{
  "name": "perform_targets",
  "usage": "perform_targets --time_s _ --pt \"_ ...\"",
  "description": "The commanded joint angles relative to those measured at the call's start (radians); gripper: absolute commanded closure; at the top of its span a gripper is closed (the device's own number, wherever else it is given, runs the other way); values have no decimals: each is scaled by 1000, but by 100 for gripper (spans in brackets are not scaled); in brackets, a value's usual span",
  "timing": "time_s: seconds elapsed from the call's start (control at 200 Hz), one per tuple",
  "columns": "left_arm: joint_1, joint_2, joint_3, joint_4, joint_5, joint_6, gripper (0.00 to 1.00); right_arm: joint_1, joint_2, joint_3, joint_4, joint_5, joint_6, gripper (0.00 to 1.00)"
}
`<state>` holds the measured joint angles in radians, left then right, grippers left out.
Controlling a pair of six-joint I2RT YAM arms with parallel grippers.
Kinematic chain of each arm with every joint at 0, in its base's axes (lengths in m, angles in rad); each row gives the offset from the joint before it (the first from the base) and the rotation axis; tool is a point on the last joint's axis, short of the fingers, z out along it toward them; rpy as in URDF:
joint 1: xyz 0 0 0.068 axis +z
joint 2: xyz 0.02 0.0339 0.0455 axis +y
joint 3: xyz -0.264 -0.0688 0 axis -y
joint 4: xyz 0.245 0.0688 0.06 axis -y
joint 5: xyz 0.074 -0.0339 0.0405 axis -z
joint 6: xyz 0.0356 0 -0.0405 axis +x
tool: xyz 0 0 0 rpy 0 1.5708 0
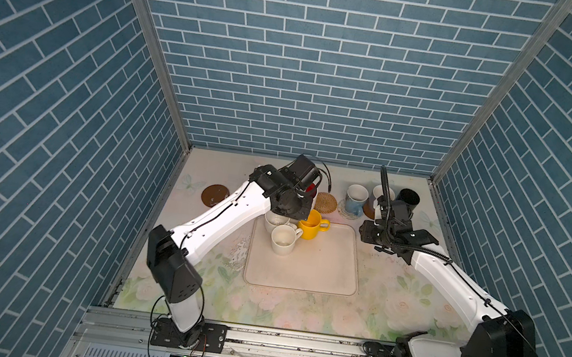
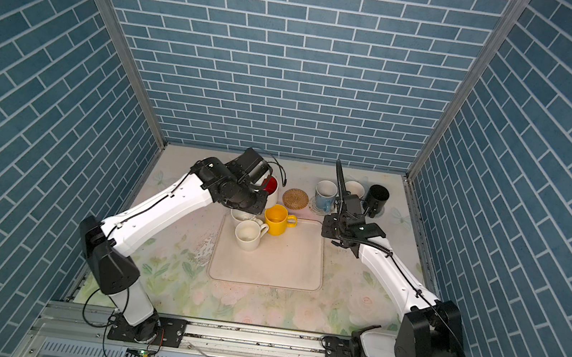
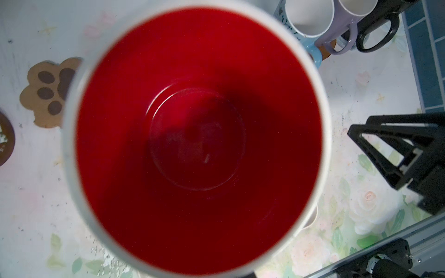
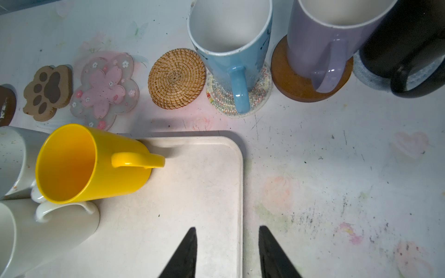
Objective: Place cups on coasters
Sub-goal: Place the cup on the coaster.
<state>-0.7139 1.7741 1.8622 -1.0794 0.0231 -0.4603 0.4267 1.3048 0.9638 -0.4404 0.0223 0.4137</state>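
Observation:
My left gripper (image 1: 306, 194) is shut on the white cup with red inside (image 3: 199, 139), held in the air at the back, left of the rattan coaster (image 1: 326, 202). Its fingers are hidden. The pink flower coaster (image 4: 106, 92) and paw coaster (image 4: 48, 92) lie bare. The yellow cup (image 1: 310, 225) and two cream cups (image 1: 284, 240) stand on the tray's far left corner. The light blue cup (image 4: 231, 48), lavender cup (image 4: 322, 41) and black cup (image 4: 407, 43) each stand on a coaster. My right gripper (image 4: 227, 231) hangs open and empty over the tray's right edge.
The cream tray (image 1: 320, 277) fills the table's middle. A brown round coaster (image 1: 214, 195) lies bare at the back left. Blue brick walls close in the back and both sides. The arms' bases sit on a rail along the front edge.

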Motion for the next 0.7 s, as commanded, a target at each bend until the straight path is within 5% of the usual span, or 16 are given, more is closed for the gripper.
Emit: perform_targets --time_s 0.0,0.695 --pt "28 77 125 34 40 62 100 -7 -21 10 -2 4 -16 57" --pt "143 587 605 63 210 209 100 -60 14 0 63 -34 -21 60"
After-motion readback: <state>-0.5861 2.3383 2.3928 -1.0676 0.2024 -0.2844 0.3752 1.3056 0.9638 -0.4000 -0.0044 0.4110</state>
